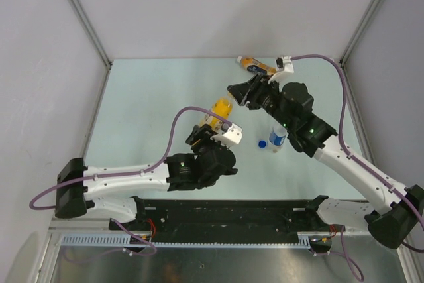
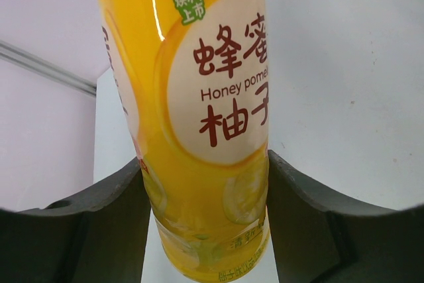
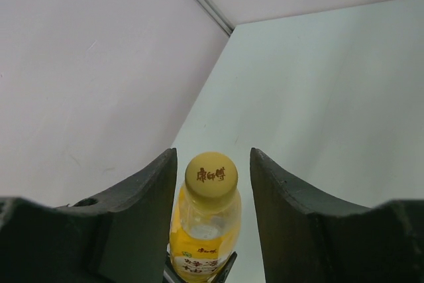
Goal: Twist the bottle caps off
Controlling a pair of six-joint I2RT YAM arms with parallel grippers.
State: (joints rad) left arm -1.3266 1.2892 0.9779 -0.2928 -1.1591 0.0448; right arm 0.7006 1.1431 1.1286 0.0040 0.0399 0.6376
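Observation:
My left gripper (image 1: 213, 124) is shut on the lower body of the yellow-liquid bottle (image 2: 199, 97) and holds it tilted toward the right arm. The bottle's yellow cap (image 3: 211, 177) sits between the open fingers (image 3: 142, 210) of my right gripper (image 3: 213, 164), with a gap on each side. The right gripper also shows in the top view (image 1: 240, 92), just past the bottle's top (image 1: 221, 106). The clear bottle with the blue label (image 1: 277, 138) lies on its side right of centre, its blue cap (image 1: 262, 143) lying loose beside it. The orange bottle (image 1: 257, 65) lies at the back, its white cap (image 1: 240, 59) on.
Grey walls enclose the pale table (image 1: 146, 111) on three sides. The right forearm (image 1: 311, 130) passes close over the clear bottle. A black rail (image 1: 225, 213) runs along the near edge.

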